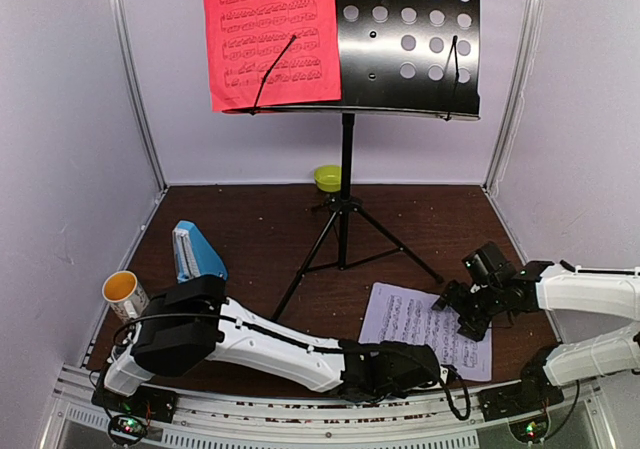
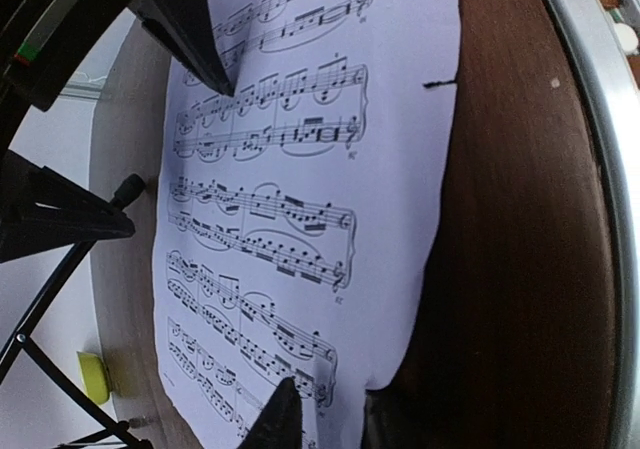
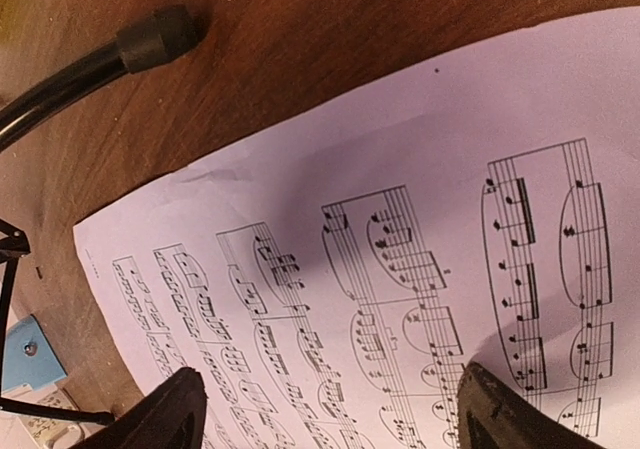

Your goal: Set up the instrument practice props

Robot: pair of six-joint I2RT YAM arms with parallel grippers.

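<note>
The black music stand (image 1: 410, 29) stands at the back on its tripod, with the red music sheet (image 1: 270, 34) on the left half of its desk. On the table at the front right lies the white music sheet (image 1: 405, 314) (image 2: 300, 169) (image 3: 400, 219). My left gripper (image 1: 440, 364) (image 2: 330, 409) is at the sheet's near edge, one finger on top of the paper and the other at its raised edge, a gap between them. My right gripper (image 1: 470, 314) (image 3: 330, 389) hovers open over the sheet's right part. The blue metronome (image 1: 197, 252) stands at the left.
A white mug (image 1: 124, 291) sits at the front left, beside the metronome. A lime-green bowl (image 1: 327, 177) is behind the stand's tripod legs (image 1: 345, 239). One leg's rubber foot (image 3: 150, 39) rests close to the sheet. A metal rail (image 2: 600, 169) runs along the table's near edge.
</note>
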